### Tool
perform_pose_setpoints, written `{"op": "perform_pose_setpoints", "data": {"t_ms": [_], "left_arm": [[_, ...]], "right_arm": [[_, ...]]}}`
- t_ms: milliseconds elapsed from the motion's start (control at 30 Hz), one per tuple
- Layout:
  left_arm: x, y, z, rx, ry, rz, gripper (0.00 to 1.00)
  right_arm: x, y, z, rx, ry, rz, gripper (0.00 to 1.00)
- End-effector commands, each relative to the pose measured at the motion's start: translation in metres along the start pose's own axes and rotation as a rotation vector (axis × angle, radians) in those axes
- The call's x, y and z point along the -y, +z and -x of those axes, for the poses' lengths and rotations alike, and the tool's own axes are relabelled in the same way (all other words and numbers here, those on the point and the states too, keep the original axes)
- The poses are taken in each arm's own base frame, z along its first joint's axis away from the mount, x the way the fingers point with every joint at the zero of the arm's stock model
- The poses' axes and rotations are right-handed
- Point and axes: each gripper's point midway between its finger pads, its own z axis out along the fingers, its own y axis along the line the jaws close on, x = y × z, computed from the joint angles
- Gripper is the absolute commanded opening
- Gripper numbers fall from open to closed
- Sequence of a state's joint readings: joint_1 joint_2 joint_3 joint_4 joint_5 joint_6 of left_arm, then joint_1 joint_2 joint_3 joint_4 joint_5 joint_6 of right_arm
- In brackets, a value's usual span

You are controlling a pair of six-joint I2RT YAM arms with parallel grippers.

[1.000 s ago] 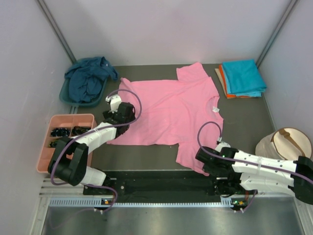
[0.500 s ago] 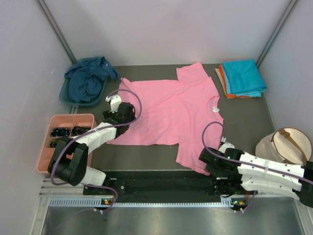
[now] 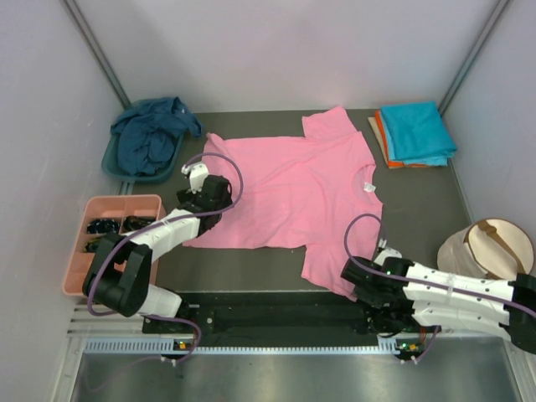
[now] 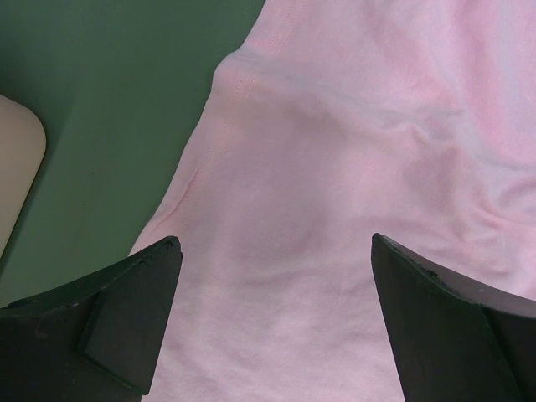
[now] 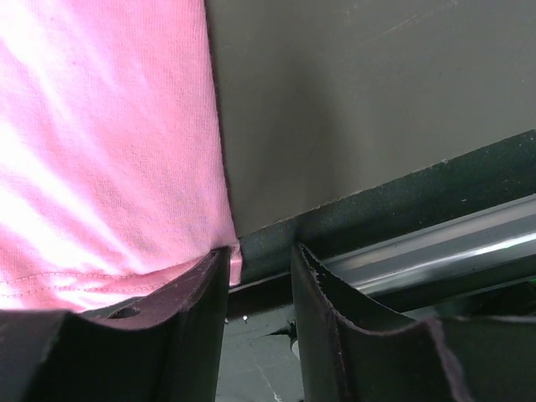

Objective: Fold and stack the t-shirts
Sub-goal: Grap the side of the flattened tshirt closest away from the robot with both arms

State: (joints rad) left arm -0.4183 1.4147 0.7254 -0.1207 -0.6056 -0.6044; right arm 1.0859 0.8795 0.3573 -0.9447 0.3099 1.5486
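At the near sleeve of the pink t-shirt (image 3: pixel 289 188), spread flat on the counter (image 3: pixel 419 201), the right hand (image 5: pixel 258 255) has just parted to a narrow gap, empty, with the hem beside it. The left hand (image 4: pixel 275 243) hovers wide over the bottom hem. Spreading seems finished, and folding may begin.

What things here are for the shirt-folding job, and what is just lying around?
For the job:
- bright pink cloth t-shirt, spread flat
- dark navy blue cloth t-shirt, crumpled
- turquoise cloth t-shirt, folded
- orange cloth t-shirt, folded, under the turquoise one

Just lying about:
- teal plastic basin
- salmon-pink plastic compartment tray
- round beige basket
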Motion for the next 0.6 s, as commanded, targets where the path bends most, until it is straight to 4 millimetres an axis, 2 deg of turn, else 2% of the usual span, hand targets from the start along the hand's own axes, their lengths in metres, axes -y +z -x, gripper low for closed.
{"op": "perform_pose_setpoints", "data": {"t_ms": [0,233,467,567], "left_arm": [[0.007,0.000,0.012,0.031,-0.039,-0.019,0.99],[0.007,0.001,0.010,0.024,-0.037,-0.020,0.99],[0.009,0.001,0.008,0.017,-0.036,-0.028,0.99],[0.009,0.001,0.008,0.018,-0.035,-0.027,0.99]], "right_arm": [[-0.003,0.007,-0.004,0.000,-0.014,0.023,0.36],[-0.008,0.010,-0.006,-0.001,-0.033,0.059,0.36],[-0.030,0.010,-0.011,-0.020,-0.054,0.245,0.36],[-0.023,0.010,-0.010,-0.012,-0.046,0.252,0.36]]}}
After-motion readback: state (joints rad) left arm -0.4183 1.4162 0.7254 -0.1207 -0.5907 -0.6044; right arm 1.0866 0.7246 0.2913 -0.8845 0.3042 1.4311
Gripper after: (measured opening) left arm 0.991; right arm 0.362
